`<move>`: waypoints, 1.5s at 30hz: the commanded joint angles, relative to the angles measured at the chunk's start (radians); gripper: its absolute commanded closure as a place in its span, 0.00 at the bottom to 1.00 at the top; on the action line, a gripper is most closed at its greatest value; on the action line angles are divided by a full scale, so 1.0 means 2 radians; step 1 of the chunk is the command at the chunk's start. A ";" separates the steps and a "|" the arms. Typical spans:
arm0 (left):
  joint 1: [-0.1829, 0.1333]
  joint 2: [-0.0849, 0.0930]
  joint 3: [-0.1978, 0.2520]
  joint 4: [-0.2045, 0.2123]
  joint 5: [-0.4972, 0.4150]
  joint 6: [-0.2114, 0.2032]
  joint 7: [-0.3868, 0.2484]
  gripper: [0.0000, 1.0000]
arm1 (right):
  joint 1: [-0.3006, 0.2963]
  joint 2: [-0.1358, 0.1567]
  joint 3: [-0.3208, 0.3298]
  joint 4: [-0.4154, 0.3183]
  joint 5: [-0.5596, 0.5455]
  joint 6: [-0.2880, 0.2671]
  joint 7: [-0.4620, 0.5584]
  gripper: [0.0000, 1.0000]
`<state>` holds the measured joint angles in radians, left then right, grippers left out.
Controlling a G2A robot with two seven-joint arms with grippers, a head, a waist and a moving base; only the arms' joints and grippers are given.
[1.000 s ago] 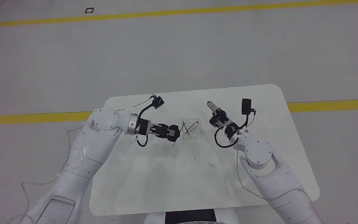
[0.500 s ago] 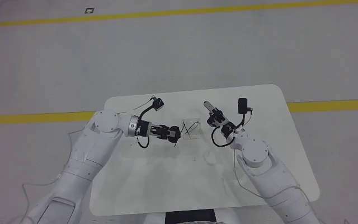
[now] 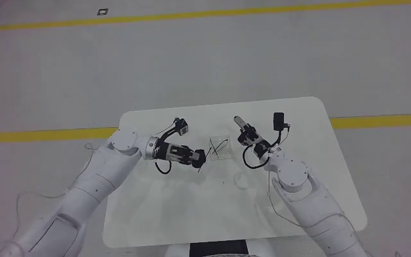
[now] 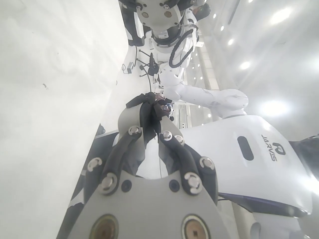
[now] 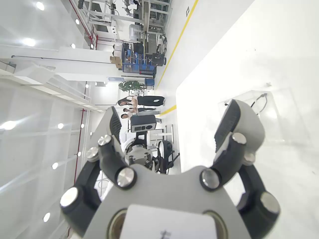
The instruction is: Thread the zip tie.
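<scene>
Near the middle of the top view, high above the white table [image 3: 167,212], my left gripper [image 3: 200,155] hovers just left of the clear tray [image 3: 227,137]. Its black pads [image 4: 147,105] are pressed together, pinching a thin black zip tie [image 4: 160,160] that runs back between the fingers. More ties [image 3: 218,149] lie crossed in the tray. Right of the tray, my right gripper [image 3: 239,122] is spread wide, pointing toward the frame's upper left, with the tray just beyond one fingertip [image 5: 230,115].
</scene>
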<state>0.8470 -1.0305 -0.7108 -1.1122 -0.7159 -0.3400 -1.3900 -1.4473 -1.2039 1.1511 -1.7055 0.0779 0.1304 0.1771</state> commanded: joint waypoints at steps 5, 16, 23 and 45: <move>-0.015 0.007 0.029 -0.002 -0.008 0.000 0.000 1.00 | 0.000 0.000 0.000 0.000 0.000 0.000 0.000 0.00; -0.015 0.007 0.029 -0.002 -0.008 0.000 0.000 1.00 | 0.036 -0.004 -0.034 0.025 0.029 -0.025 0.126 0.00; -0.015 0.007 0.029 -0.002 -0.008 0.000 0.000 1.00 | 0.036 -0.004 -0.034 0.025 0.029 -0.025 0.126 0.00; -0.002 0.028 0.059 -0.033 -0.089 0.000 0.000 1.00 | 0.058 -0.006 -0.031 0.091 0.193 -0.038 0.312 0.00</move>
<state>0.8444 -0.9782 -0.5965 -1.1802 -0.8872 -0.3400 -1.3900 -1.3300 -1.2153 1.0884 -1.5235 0.4666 0.0536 0.8018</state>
